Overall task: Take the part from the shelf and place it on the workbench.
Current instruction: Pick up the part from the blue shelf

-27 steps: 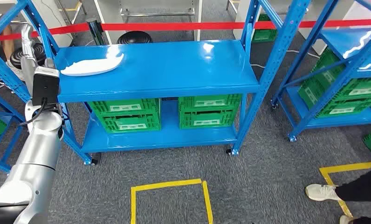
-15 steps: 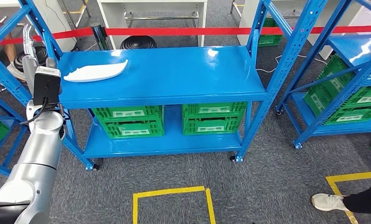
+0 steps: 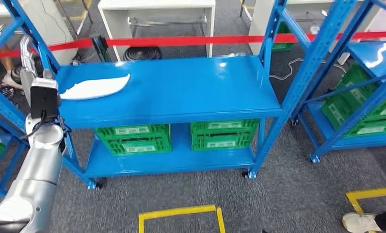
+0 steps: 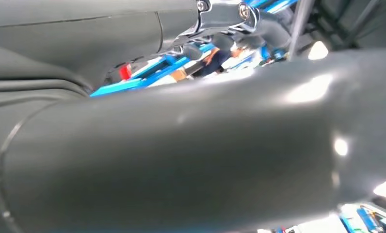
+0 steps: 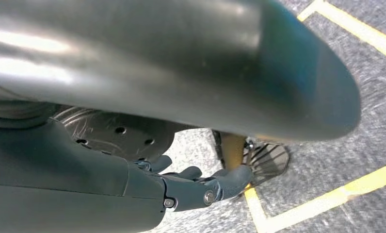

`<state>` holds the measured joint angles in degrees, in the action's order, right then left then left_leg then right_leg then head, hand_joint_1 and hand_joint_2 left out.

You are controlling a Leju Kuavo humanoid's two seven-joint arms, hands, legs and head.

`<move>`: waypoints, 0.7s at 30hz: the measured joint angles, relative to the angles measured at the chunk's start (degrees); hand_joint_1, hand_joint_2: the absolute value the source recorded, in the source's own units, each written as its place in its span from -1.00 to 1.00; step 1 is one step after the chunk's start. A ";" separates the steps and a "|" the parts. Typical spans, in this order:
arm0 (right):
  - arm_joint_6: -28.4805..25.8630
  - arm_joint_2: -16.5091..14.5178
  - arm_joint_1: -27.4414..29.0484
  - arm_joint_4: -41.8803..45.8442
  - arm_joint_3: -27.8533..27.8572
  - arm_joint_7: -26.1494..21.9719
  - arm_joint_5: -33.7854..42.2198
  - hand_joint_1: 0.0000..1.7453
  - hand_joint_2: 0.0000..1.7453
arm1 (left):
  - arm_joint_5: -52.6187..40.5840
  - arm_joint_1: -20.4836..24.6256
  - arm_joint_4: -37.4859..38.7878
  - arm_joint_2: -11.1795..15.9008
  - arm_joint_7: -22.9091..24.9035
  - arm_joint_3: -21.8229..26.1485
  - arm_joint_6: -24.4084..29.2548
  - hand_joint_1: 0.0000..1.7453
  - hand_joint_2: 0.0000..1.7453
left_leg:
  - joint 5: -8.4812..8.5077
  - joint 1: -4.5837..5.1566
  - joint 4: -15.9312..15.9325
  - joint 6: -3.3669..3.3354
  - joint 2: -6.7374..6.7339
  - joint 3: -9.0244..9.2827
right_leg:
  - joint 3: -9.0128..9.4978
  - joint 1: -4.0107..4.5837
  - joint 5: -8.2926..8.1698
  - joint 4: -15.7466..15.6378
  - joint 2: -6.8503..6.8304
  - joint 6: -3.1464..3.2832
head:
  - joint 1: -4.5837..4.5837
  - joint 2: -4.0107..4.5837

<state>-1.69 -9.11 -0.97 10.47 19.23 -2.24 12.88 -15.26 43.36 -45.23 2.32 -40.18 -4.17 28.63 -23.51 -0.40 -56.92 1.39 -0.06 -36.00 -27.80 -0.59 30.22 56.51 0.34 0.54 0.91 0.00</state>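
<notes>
My left robot hand is raised at the far left end of the blue shelf, its fingers pointing up beside the left upright post. I judge it is held there because the part I want lies just to its right, so a short reach across would bring it over the part. It holds nothing; the fingers look loosely straight, but whether they are spread or together I cannot tell from the head view, and my left wrist view is mostly thumb and cover.

The part, a flat white curved piece, lies on the top deck of the shelf at its left end, near the far edge, with its pointed tip toward the right. It rests flat and free, touching nothing else, which should make it easy to slide or lift from the side.

My right robot hand hangs low over the grey carpet, fingers curled in with nothing in them, out of the work. I take that to mean the left arm alone is meant to make this pick.

On the lower deck stand two stacks of two green crates, side by side. More blue racks with green crates stand to the right. A red barrier tape runs behind the shelf, with a white bench frame beyond it. Yellow tape marks a square on the carpet near me, and a person's shoe shows at the near right.
</notes>
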 joint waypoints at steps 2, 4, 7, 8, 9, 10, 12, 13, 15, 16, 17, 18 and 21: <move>0.28 0.00 -0.03 0.00 0.00 -0.40 -0.04 -1.00 -1.00 | -0.07 0.11 -0.09 -0.15 -0.01 -0.01 -0.06 -1.00 -1.00 | 0.26 -0.07 0.29 -0.98 0.18 0.77 | 0.25 0.01 -0.10 0.49 -0.08 -0.65 | -0.01 0.00; 0.53 0.00 -0.13 0.00 -0.01 -0.82 -0.10 -1.00 -1.00 | -0.14 0.45 -0.16 -0.33 -0.03 -0.03 -0.07 -1.00 -1.00 | -0.07 -0.20 0.48 -1.77 0.27 1.73 | -1.75 -0.06 0.59 4.58 -0.12 -1.03 | 0.03 0.00; 0.65 0.00 -0.21 0.00 -0.02 -1.14 -0.14 -1.00 -1.00 | -0.17 0.59 -0.18 -0.71 -0.03 -0.07 -0.07 -1.00 -1.00 | -1.07 -0.06 0.52 -2.35 0.34 2.57 | -9.27 -0.06 4.63 15.40 -0.13 -1.48 | 0.11 0.00; 0.65 0.00 -0.14 0.00 -0.02 -1.17 -0.14 -1.00 -1.00 | -0.18 0.48 -0.17 -0.83 -0.03 -0.08 -0.07 -1.00 -1.00 | -1.47 0.03 0.51 -2.39 0.40 2.94 | -11.14 -0.04 5.34 17.08 -0.13 -1.52 | 0.11 0.00; 0.64 0.00 -0.07 0.00 -0.02 -1.18 -0.14 -1.00 -1.00 | -0.19 0.39 -0.17 -0.91 -0.03 -0.09 -0.07 -1.00 -1.00 | -1.89 0.13 0.48 -2.38 0.45 3.42 | -12.04 0.00 4.84 16.75 -0.13 -1.41 | 0.11 0.00; 0.63 0.00 -0.01 0.00 -0.01 -1.18 -0.14 -1.00 -1.00 | -0.19 0.36 -0.17 -0.96 -0.02 -0.10 -0.07 -1.00 -1.00 | -2.35 0.21 0.46 -2.32 0.49 4.00 | -11.82 0.06 2.90 14.25 -0.13 -1.17 | 0.11 0.00; 0.62 0.01 0.06 -0.01 0.00 -1.19 -0.14 -1.00 -1.00 | -0.19 0.40 -0.17 -1.02 -0.03 -0.13 -0.07 -1.00 -1.00 | -3.32 0.35 0.38 -2.05 0.49 5.20 | -9.59 0.41 -2.79 6.20 -0.15 -0.35 | 0.09 0.00; 0.62 0.02 0.05 -0.01 -0.01 -1.19 -0.14 -1.00 -1.00 | -0.19 0.45 -0.15 -1.06 -0.03 -0.18 -0.07 -1.00 -1.00 | -3.75 0.41 0.38 -1.81 0.52 5.58 | -8.61 0.64 -4.41 3.03 -0.17 -0.02 | 0.11 0.00; 0.62 0.04 0.05 -0.02 -0.01 -1.19 -0.16 -1.00 -1.00 | -0.18 0.49 -0.14 -1.13 -0.02 -0.29 -0.10 -1.00 -1.00 | -4.27 0.48 0.28 -1.09 0.62 5.95 | -7.74 0.96 -5.22 0.50 -0.15 0.47 | 0.13 0.00; 0.63 0.04 0.05 -0.02 -0.01 -1.19 -0.18 -1.00 -1.00 | -0.17 0.51 -0.18 -1.14 -0.02 -0.34 -0.12 -1.00 -1.00 | -4.34 0.49 0.18 -0.71 0.67 6.06 | -7.40 0.90 -5.03 0.34 -0.13 0.69 | 0.16 0.00; 0.64 0.04 0.09 -0.02 -0.01 -1.21 -0.21 -1.00 -1.00 | -0.17 0.49 -0.29 -1.14 -0.01 -0.37 -0.17 -1.00 -1.00 | -4.49 0.48 -0.21 -0.36 0.64 6.14 | -6.88 0.77 -5.29 0.16 -0.13 1.01 | 0.16 0.00; 0.65 0.05 0.10 -0.02 0.00 -1.25 -0.28 -1.00 -1.00 | -0.19 0.53 -0.39 -1.14 -0.05 -0.41 -0.21 -1.00 -1.00 | -4.60 0.48 -1.38 -0.07 0.60 5.86 | -6.32 0.62 -5.31 0.02 -0.12 1.38 | 0.07 0.00; 0.82 0.07 -0.07 -0.02 0.00 -1.40 -0.60 -1.00 -1.00 | -0.32 0.61 -0.42 -1.13 -0.09 -0.67 -0.46 -1.00 -1.00 | -7.21 0.29 -10.36 0.66 0.42 0.61 | -4.68 0.43 -4.34 -0.09 -0.09 2.05 | -0.22 0.00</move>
<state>-0.88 -9.05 -1.04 10.45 19.23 -3.64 12.28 -15.58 43.97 -45.65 1.19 -40.27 -4.84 28.17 -30.72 -0.10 -67.29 2.05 0.36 -35.39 -32.48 -0.16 25.88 56.41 0.25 2.59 0.69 0.00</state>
